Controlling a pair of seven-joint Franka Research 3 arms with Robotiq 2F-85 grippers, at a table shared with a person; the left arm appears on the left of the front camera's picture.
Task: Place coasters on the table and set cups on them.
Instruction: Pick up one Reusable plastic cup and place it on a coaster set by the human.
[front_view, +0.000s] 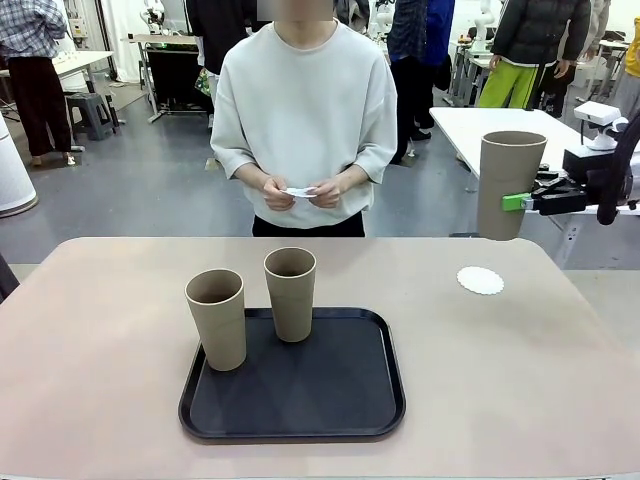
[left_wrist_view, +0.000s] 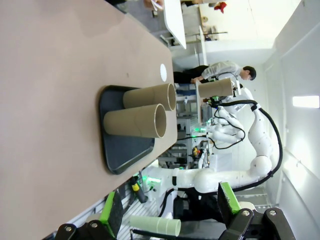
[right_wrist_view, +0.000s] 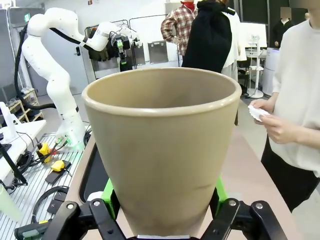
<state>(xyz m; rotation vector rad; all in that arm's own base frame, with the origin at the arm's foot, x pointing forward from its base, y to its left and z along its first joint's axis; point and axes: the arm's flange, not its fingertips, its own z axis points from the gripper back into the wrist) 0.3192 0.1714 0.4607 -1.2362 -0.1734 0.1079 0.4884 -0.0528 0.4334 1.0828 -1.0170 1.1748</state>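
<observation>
My right gripper (front_view: 522, 202) is shut on a tan cup (front_view: 510, 185), held upright in the air above the table's (front_view: 100, 330) right side. In the right wrist view this cup (right_wrist_view: 165, 150) sits between the green pads of the right gripper (right_wrist_view: 162, 207). One white coaster (front_view: 480, 280) lies on the table just below and left of the held cup. Two more cups (front_view: 216, 318) (front_view: 290, 293) stand on the black tray (front_view: 290, 430). The person holds another coaster (front_view: 300, 192) in both hands. My left gripper (left_wrist_view: 170, 207) is open with nothing in it, well back from the tray.
The person stands at the far edge, hands close to the body. A white table (front_view: 470, 125) stands behind on the right. The tabletop left of the tray is bare.
</observation>
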